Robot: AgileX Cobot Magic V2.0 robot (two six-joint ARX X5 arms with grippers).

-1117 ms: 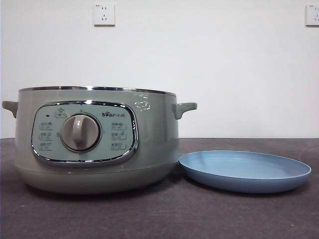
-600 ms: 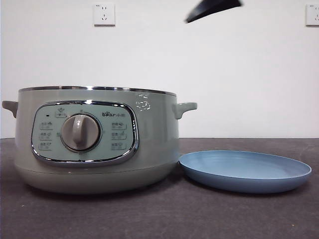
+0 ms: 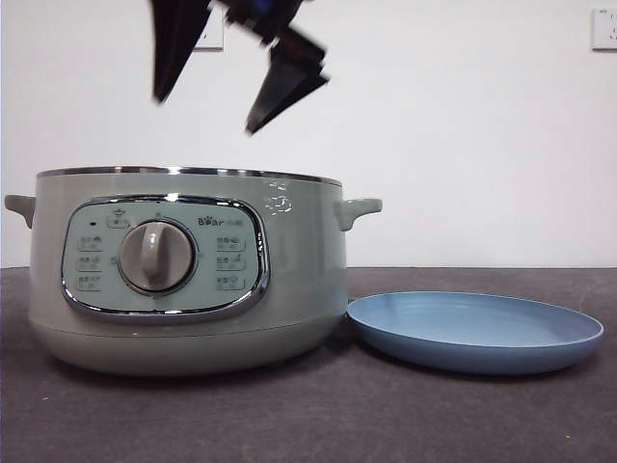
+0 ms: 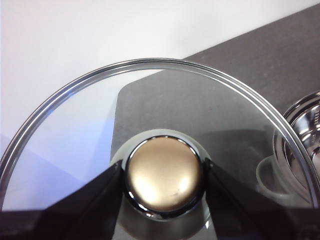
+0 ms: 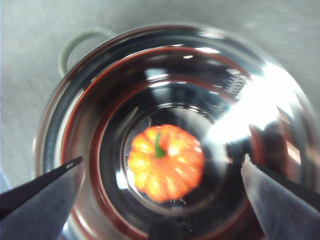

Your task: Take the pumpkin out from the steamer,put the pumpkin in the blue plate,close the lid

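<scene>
Orange pumpkin (image 5: 166,169) in the steamer (image 5: 165,130), below the right gripper's (image 5: 162,172) spread jaws

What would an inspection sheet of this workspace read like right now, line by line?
Surface: dark table.
Steamer: open, pale green, chrome inner bowl.
Pumpkin: lying on the steamer's bottom.
Blue plate: beside the steamer, nothing on it.
Lid: glass, off the pot, held by its knob.
Clutter: nothing seen.
Left pincer: shut on the knob.
Right pincer: open, above the steamer, over the pumpkin.
Cables: nothing seen.
Surroundings: white wall, two wall sockets.
</scene>
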